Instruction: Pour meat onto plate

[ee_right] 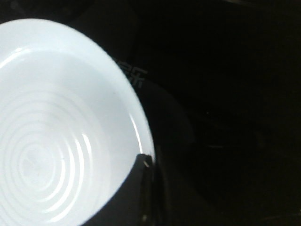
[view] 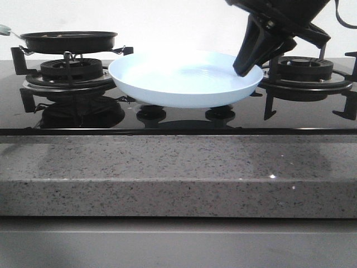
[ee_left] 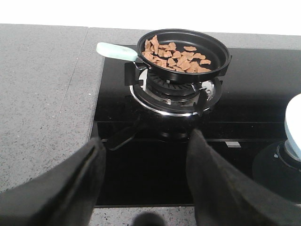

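The meat (ee_left: 176,56) is a loose pile of orange-brown pieces in a black frying pan (ee_left: 186,49) with a pale handle (ee_left: 115,51), on the left burner. In the front view the pan (view: 70,40) is edge-on and the meat is hidden. The pale-blue plate (view: 184,78) is held up over the middle of the hob, empty. My right gripper (view: 244,70) is shut on its right rim; the right wrist view shows one finger (ee_right: 141,188) lying over the plate's (ee_right: 61,127) inner edge. My left gripper (ee_left: 146,141) is open and empty, short of the pan, over the hob's near edge.
A black glass hob (view: 178,120) holds a left burner (view: 70,72) and a right burner (view: 307,70), with two knobs (view: 150,113) under the plate. A grey speckled counter (view: 178,173) runs along the front. The plate's edge (ee_left: 294,127) shows in the left wrist view.
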You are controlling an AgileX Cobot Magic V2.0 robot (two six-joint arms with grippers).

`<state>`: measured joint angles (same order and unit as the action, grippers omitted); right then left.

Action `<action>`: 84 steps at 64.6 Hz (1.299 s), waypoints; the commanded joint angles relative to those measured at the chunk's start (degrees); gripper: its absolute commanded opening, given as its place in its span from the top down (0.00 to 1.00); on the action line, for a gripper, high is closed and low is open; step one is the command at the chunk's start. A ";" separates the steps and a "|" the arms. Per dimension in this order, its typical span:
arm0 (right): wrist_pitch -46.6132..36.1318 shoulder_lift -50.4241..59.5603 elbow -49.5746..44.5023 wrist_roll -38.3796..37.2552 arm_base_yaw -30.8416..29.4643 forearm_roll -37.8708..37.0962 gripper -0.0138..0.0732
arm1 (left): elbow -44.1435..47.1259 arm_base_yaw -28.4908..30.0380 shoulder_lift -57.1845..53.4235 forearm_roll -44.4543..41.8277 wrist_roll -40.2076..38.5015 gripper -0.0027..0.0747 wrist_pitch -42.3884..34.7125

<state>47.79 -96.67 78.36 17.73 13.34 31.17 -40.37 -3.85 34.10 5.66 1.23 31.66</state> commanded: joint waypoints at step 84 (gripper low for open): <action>-1.95 3.03 1.12 0.84 -0.11 1.82 0.97 | -21.02 10.67 30.77 7.40 4.43 0.27 7.44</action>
<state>47.66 -96.67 78.26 17.73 13.34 31.29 -58.25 3.89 62.92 6.91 2.71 41.62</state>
